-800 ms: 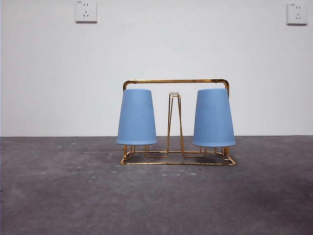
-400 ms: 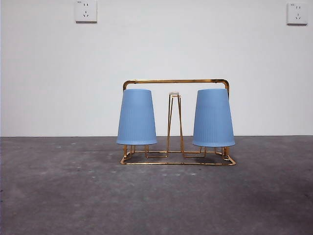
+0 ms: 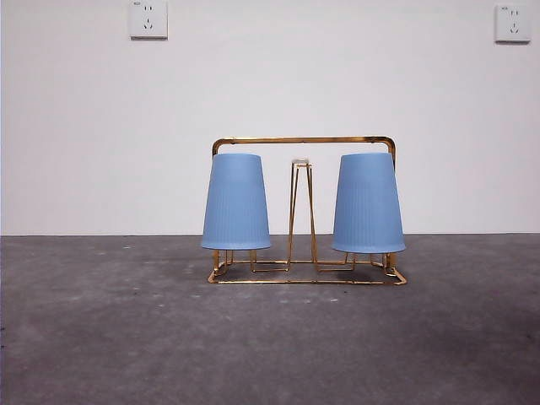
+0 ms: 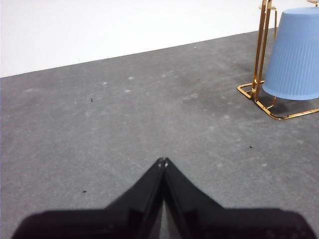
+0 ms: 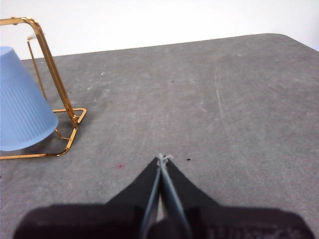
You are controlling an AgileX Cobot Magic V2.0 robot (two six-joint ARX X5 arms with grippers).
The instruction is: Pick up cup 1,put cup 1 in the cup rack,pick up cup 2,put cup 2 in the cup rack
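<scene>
Nothing has shifted over the last second: both blue cups, cup 1 (image 3: 236,202) and cup 2 (image 3: 369,203), sit inverted on the cup rack (image 3: 304,142), left claw (image 4: 162,161) and right claw (image 5: 161,158) clenched empty over the desk (image 3: 270,337); task looks complete.

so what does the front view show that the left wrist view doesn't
Only the front view shows both blue cups, the left one and the right one, upside down on the whole cup rack, plus two wall sockets. Only the left wrist view shows the left end effector, shut over bare table. Both share the rack, one cup and the grey table.
</scene>
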